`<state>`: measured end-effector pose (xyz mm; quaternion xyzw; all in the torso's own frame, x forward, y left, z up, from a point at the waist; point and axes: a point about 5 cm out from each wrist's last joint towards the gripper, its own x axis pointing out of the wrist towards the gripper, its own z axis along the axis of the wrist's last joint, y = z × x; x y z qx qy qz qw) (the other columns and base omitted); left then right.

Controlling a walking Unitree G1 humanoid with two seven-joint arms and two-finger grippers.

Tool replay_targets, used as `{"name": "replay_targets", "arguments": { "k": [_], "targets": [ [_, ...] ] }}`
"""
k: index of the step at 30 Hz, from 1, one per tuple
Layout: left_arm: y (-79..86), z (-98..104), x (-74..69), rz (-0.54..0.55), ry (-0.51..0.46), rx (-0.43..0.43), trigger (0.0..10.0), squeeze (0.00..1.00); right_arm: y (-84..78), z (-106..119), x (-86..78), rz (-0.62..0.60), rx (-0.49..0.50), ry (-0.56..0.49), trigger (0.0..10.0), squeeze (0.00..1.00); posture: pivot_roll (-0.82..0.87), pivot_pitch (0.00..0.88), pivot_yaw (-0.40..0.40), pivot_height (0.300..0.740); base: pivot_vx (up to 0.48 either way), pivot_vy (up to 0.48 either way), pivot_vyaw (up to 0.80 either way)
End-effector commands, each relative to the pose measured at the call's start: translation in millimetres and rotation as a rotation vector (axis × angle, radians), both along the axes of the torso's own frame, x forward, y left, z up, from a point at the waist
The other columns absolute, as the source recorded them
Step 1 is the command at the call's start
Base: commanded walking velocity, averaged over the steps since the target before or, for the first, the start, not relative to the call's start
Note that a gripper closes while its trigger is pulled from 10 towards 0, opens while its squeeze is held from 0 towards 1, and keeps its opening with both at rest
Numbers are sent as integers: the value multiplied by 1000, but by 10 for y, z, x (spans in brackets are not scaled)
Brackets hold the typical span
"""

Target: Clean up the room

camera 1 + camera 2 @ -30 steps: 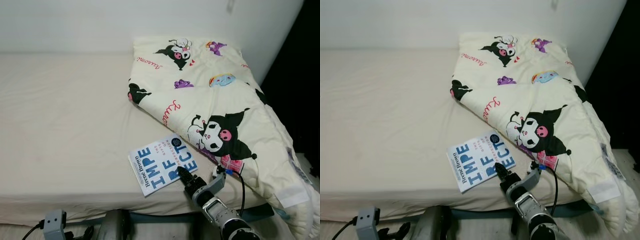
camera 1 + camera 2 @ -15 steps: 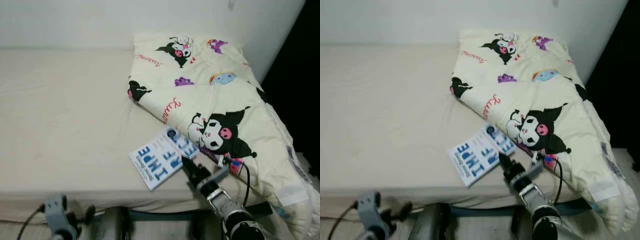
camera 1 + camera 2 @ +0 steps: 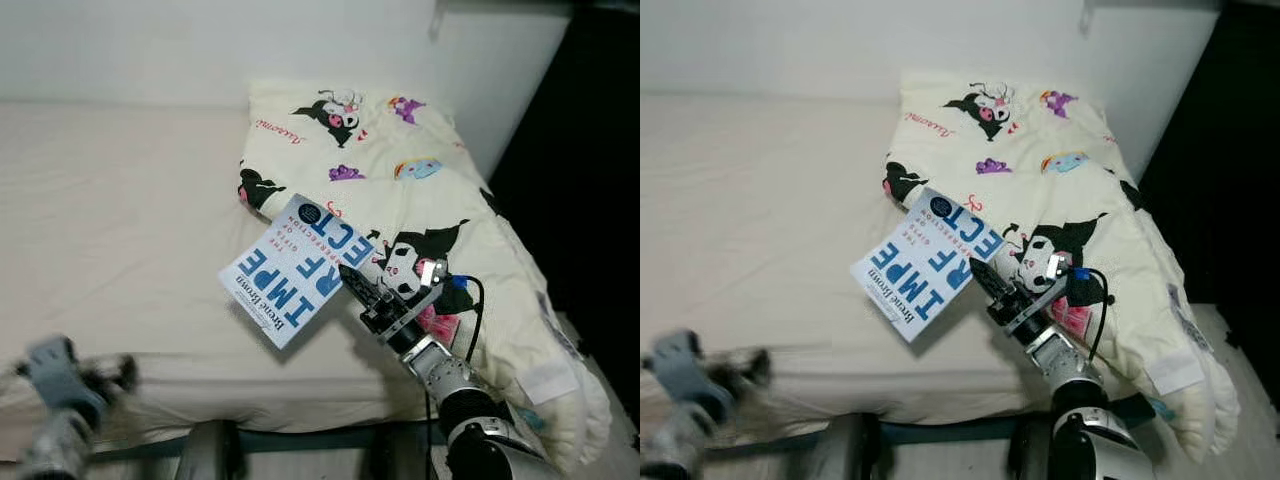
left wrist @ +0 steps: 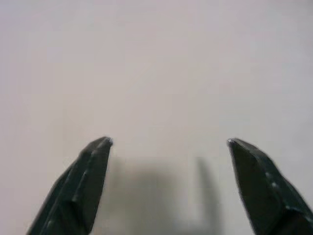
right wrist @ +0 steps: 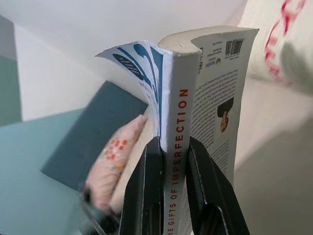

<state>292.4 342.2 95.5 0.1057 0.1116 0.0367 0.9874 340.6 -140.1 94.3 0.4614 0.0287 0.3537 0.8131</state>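
A white paperback book (image 3: 297,263) with big blue letters hangs tilted in the air above the bed's near edge. My right gripper (image 3: 352,282) is shut on its lower right corner, and in the right wrist view both black fingers (image 5: 146,191) clamp the book (image 5: 188,117) at its spine. My left gripper (image 4: 168,144) is open over a plain pale surface, nothing between its fingers. Low at the left, the left arm (image 3: 62,392) shows as a blur.
A cream cartoon-print quilt (image 3: 430,210) lies bunched on the right half of the bed (image 3: 120,220). Behind the bed stands a white wall (image 3: 250,45). A dark opening (image 3: 600,180) lies to the right. The bed's left side is bare sheet.
The right gripper has lifted the book off the sheet and tilted it up. The camera has shifted, and the left arm has swung up and left.
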Motion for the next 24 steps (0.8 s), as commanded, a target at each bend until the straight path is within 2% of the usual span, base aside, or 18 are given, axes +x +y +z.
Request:
{"name": "replay_targets", "arguments": {
  "k": [1,2,3,4,6,7,9,10,11,12,13,14,15,17,18,20,21,24],
  "targets": [
    [-330,-411,-147,-407,372,240,10000,0,-40,85,51,-14,-20,-32,0,0,98,8,-104,535,0,0,0],
    [-330,-411,-147,-407,372,240,10000,0,-40,85,51,-14,-20,-32,0,0,98,8,-104,535,0,0,0],
    [-331,-584,-370,-605,606,338,10000,0,-39,101,58,-14,-25,-33,0,0,96,3,-105,535,0,0,0],
    [-338,-613,-461,-682,678,332,10000,0,-33,108,61,-11,-27,-36,0,0,96,3,-105,535,0,0,0],
    [-372,-595,-496,-739,700,303,10000,0,-26,117,63,-8,-32,-39,0,0,95,0,-105,535,0,0,0],
    [-454,-531,-471,-778,662,246,10000,0,-18,131,67,-6,-34,-45,0,0,95,0,-105,535,0,0,0],
    [-724,-278,-269,-835,437,103,10000,0,-5,188,84,2,-21,-68,0,0,96,0,-106,535,0,0,0],
    [-880,-117,-168,-864,293,-12,10000,0,4,231,94,9,-7,-86,0,0,96,0,-105,535,0,0,0],
    [-880,-117,-168,-864,293,-12,10000,0,4,231,94,9,-7,-86,0,0,96,0,-105,535,0,0,0],
    [-1028,66,-96,-896,152,-145,10000,0,19,284,101,24,10,-112,0,0,93,0,-103,535,0,0,0],
    [-1113,181,-65,-922,71,-232,10000,0,29,319,105,34,21,-128,0,0,86,0,-100,535,0,0,0],
    [-1213,353,-32,-945,-43,-367,10000,0,37,368,106,48,34,-153,0,0,84,0,-98,535,0,0,0],
    [-1213,353,-32,-945,-43,-367,10000,0,37,368,106,48,34,-153,0,0,84,0,-98,535,0,0,0],
    [-1345,610,-17,-986,-214,-613,10000,0,34,465,107,67,56,-198,0,0,78,0,-96,535,0,0,0],
    [-1345,610,-17,-986,-214,-613,10000,0,34,465,107,67,56,-198,0,0,78,0,-96,535,0,0,0],
    [-1448,701,-34,-1011,-311,-807,10000,0,12,573,94,85,74,-252,0,0,72,0,-94,535,0,0,0],
    [-1448,701,-34,-1011,-311,-807,10000,0,12,573,94,85,74,-252,0,0,72,0,-94,535,0,0,0],
    [-1491,635,-19,-965,-332,-899,10000,0,-15,655,82,93,76,-291,0,0,66,0,-93,535,0,0,0]
  ]
}}
